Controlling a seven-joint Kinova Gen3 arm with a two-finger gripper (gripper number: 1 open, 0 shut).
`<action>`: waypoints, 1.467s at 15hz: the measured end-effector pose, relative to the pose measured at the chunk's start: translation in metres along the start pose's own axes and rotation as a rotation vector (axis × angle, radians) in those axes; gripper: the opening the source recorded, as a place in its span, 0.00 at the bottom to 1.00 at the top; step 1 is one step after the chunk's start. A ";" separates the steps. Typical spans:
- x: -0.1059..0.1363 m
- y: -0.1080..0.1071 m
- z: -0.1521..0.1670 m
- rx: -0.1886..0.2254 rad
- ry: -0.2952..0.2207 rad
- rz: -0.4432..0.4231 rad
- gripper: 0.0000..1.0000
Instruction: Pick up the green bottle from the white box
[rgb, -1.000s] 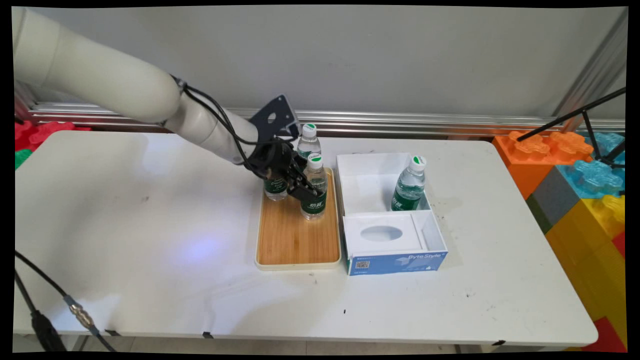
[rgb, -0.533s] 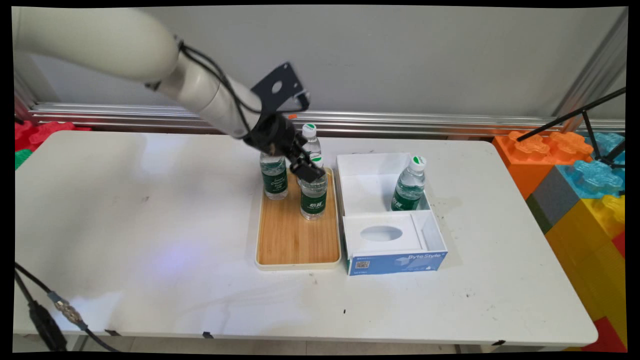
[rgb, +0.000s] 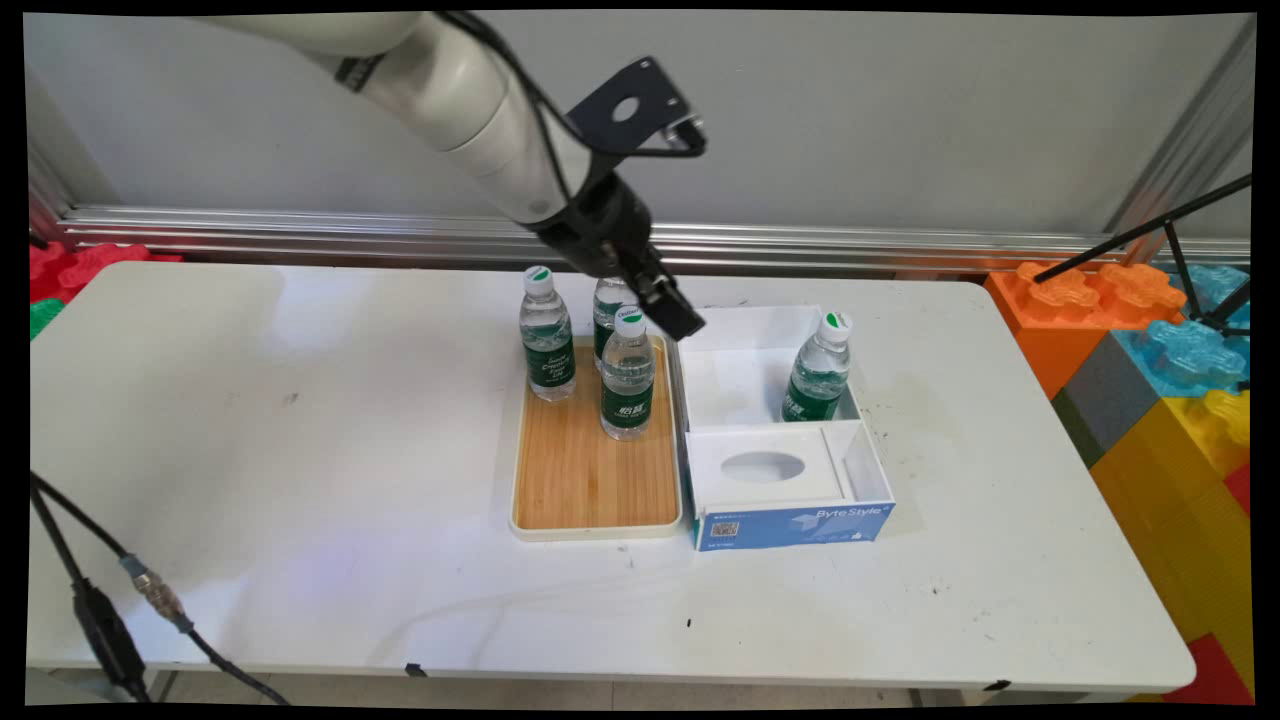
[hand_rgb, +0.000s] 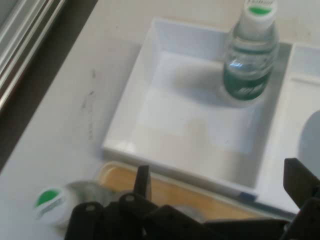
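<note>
Main view: the tool (rgb: 678, 318) is hanging empty, fingers apart, above the tray (rgb: 596, 500), nearest the back bottle (rgb: 607, 312) beside the white box (rgb: 770, 345).

The white arm reached in from the upper left, sloping down toward the far middle of the table. Black cables ran along its last link. Its black gripper (rgb: 678, 318) hung in the air, pointing down and to the right, its two fingers (hand_rgb: 299, 179) spread apart, holding nothing.
</note>
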 end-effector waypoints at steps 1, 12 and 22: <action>0.008 0.006 0.002 -0.010 -0.001 -0.008 1.00; 0.039 0.038 0.106 -0.090 0.001 -0.034 1.00; 0.046 0.046 0.202 -0.123 0.057 -0.046 1.00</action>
